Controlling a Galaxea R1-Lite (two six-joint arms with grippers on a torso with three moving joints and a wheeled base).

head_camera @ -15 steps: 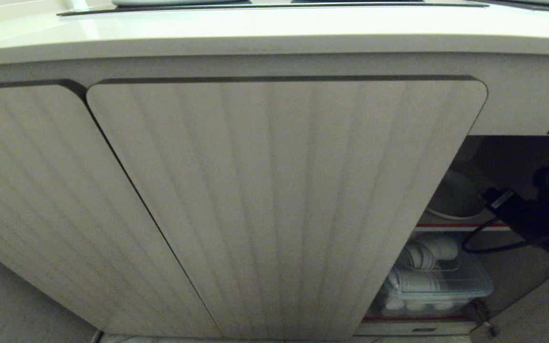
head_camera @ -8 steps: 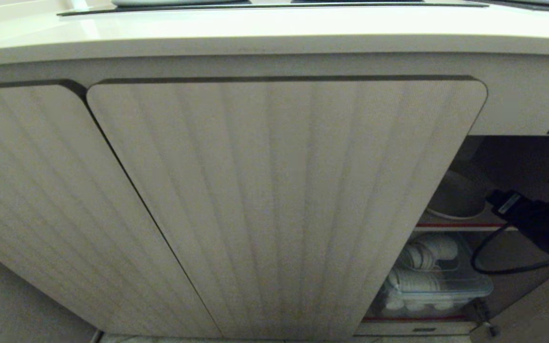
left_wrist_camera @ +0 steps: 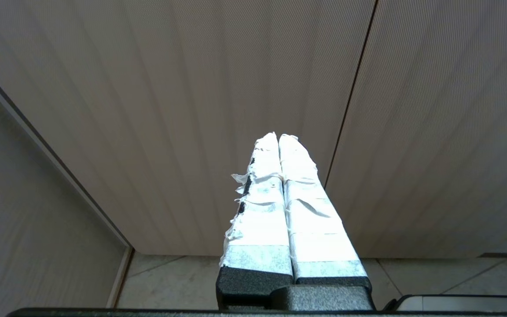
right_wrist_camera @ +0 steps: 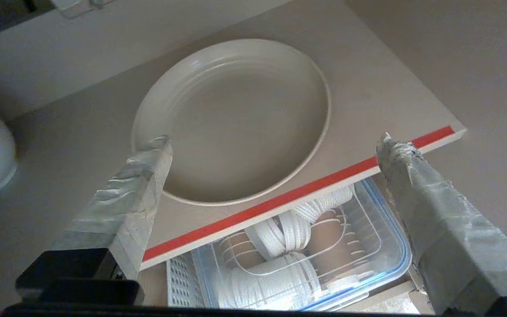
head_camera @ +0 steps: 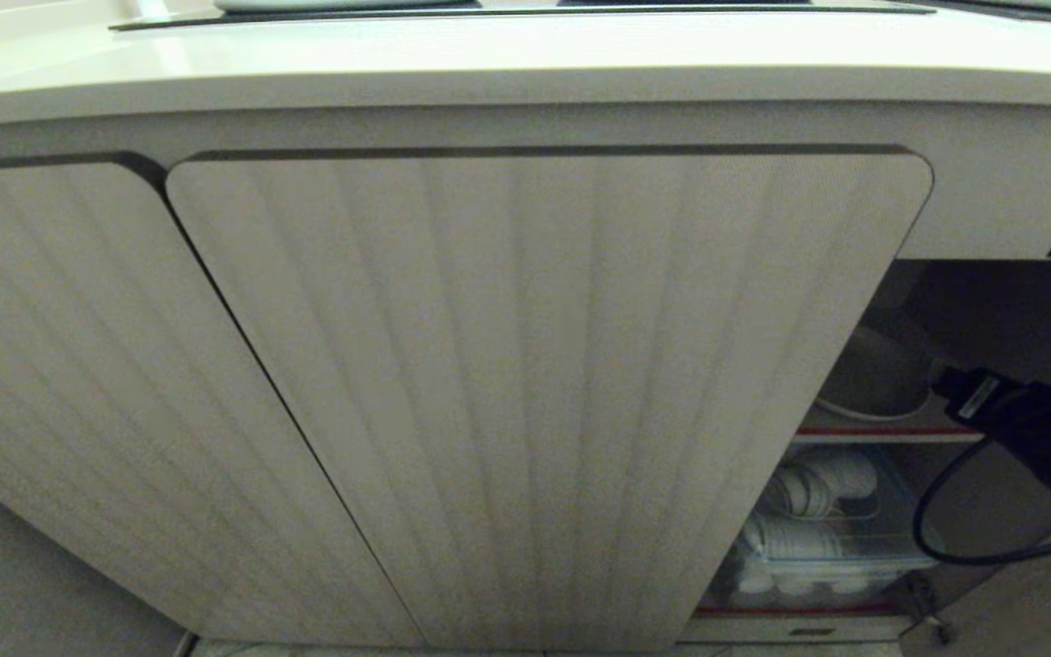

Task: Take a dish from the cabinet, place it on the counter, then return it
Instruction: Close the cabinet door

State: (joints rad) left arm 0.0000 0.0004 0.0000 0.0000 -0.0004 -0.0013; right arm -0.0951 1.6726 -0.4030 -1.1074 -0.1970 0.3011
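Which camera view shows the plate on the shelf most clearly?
The right wrist view is best: the whole plate lies there on the shelf, seen between the open right claw and not held. The head view shows only a dim part of it behind the door. The left wrist view shows no plate.

I worked in a kitchen: a cream counter (head_camera: 525,55) with an inset black cooktop strip (head_camera: 525,9) ran above ribbed beige cabinet doors (head_camera: 544,392). Inside, a plate (right_wrist_camera: 231,119) and a clear tub of stacked crockery (right_wrist_camera: 297,259) sat on red-edged shelves (right_wrist_camera: 297,193).
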